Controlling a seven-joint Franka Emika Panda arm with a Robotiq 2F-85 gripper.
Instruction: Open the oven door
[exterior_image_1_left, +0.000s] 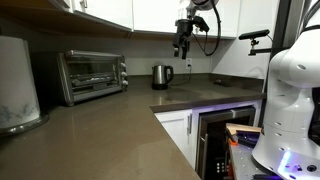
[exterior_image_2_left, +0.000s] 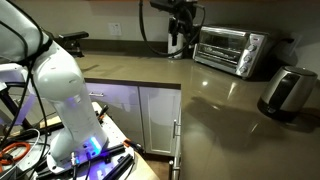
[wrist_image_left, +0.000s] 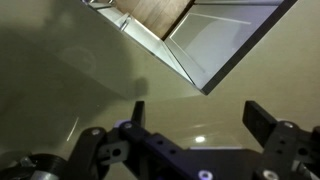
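The small silver toaster oven stands on the brown counter against the back wall; it also shows in an exterior view. Its dark-glass oven door is shut, with the bar handle along its top. My gripper hangs in the air above the counter, well apart from the oven. In the wrist view my gripper is open and empty, looking down at bare counter. The oven is out of the wrist view.
A steel kettle stands on the counter between oven and gripper. A built-in glass-door appliance with purple glow sits under the counter. The white robot base stands nearby. The counter's corner edge shows in the wrist view.
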